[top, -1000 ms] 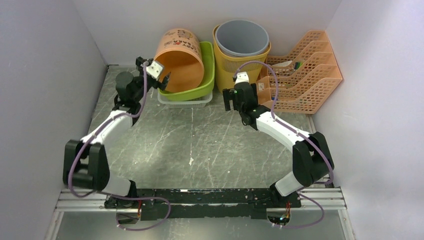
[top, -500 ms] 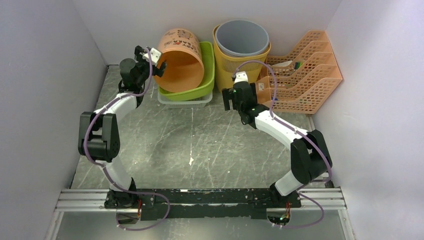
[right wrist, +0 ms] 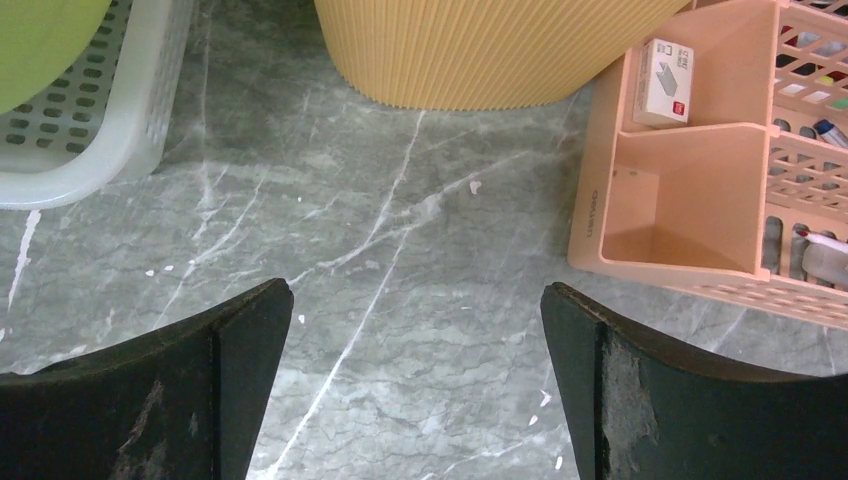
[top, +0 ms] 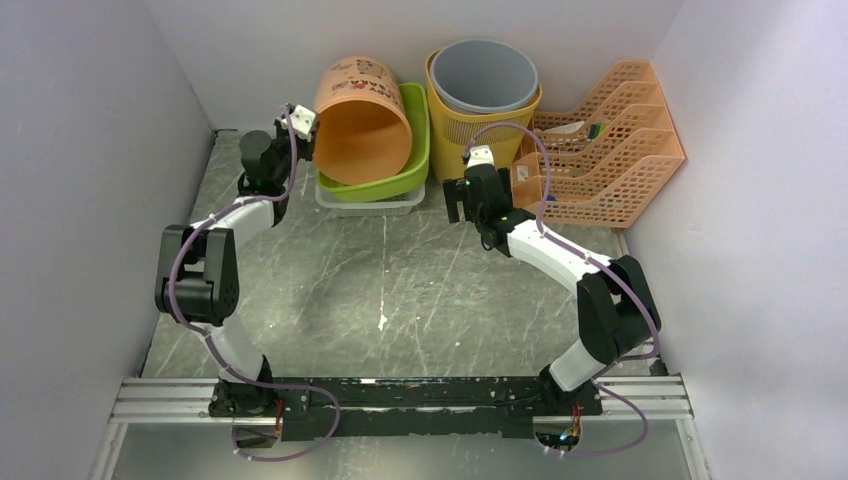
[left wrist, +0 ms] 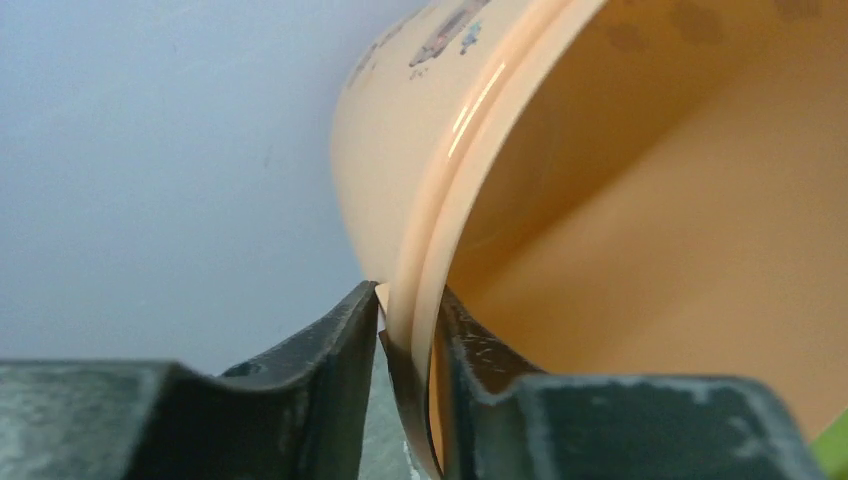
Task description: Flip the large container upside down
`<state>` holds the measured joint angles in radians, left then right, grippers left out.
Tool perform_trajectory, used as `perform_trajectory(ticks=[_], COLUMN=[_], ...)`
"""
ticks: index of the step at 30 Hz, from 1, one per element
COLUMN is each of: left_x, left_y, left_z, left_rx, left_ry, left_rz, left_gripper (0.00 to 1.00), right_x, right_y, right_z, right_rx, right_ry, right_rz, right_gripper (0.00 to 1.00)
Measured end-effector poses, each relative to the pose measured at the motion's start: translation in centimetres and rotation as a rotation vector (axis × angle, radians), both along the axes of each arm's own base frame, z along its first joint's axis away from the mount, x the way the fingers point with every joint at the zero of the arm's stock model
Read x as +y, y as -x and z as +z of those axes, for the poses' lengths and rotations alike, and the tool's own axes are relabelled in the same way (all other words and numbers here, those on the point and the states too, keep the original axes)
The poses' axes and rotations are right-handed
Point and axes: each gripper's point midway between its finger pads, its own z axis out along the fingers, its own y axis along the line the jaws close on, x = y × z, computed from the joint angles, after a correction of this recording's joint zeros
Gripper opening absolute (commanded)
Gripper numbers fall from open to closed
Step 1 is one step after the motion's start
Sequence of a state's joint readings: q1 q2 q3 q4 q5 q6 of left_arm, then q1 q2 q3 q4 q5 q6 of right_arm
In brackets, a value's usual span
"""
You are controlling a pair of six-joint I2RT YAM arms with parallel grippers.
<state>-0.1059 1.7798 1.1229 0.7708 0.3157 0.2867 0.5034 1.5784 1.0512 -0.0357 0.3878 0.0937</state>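
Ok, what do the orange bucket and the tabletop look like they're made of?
The orange bucket looks like smooth, glossy plastic: a bright highlight runs along its molded rim. The tabletop has a grey stone look with white veins, maybe marble, maybe a printed laminate; the pictures don't settle which.

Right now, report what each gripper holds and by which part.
Left gripper clamps the orange container by its rim, one finger inside, one outside. Right gripper: open, empty.
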Motion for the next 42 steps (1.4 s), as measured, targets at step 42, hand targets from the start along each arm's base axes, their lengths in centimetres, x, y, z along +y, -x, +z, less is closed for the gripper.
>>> perform_trajectory(ticks=[42], left_x=[2.9], left_y=[22.7], left_z=[29.4], left_rx=[0.031], left_ry=[0.405], left_rz=[0.051], left_gripper=[0.07], right_x=[-2.6], right_y=[2.5], right_z=[6.7], right_rx=[-0.103], right_ry=[-0.078], right_rz=[-0.103], right_gripper=[1.00])
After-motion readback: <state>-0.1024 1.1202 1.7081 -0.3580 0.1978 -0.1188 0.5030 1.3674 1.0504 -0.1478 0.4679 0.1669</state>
